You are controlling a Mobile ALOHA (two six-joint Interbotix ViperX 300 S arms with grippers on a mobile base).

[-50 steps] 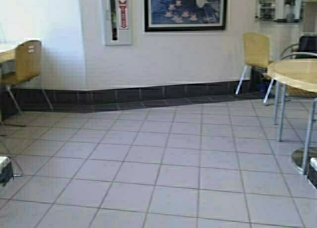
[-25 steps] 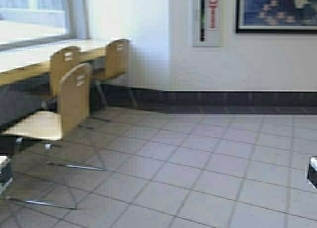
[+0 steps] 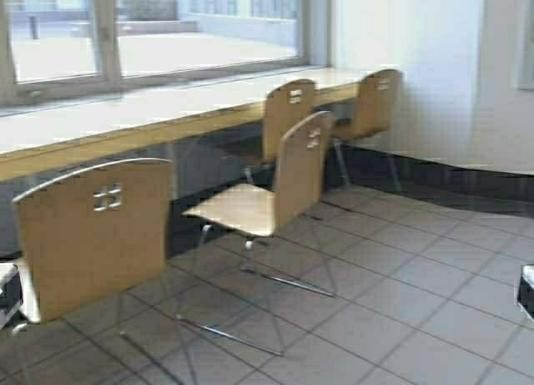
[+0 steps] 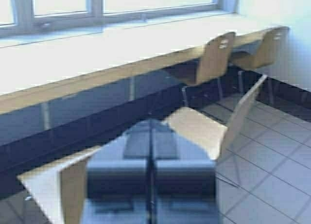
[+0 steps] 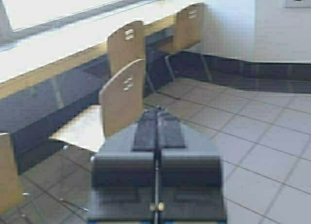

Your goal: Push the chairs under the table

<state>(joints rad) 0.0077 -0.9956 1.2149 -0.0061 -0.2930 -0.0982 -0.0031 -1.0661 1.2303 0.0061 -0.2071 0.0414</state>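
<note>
While parked low at the frame's edges, left gripper (image 4: 151,156) and right gripper (image 5: 156,136) with fingers pressed together, holding nothing. Four plywood chairs (image 3: 279,172) ranged along the long table (image 3: 167,109); two farthest tucked close, two nearest drawn back.

A wide window (image 3: 150,34) with pale grey frames fills the upper left of the frame, bright daylight behind it. To its right stands a plain white wall (image 3: 409,68) — along its base runs a band of dark tiles (image 3: 467,180). The floor (image 3: 417,293) covers the lower right, laid in pale grey square tiles with darker grout lines. A small part of a wall-mounted panel (image 3: 526,51) shows at the right edge, too cut off to identify.
</note>
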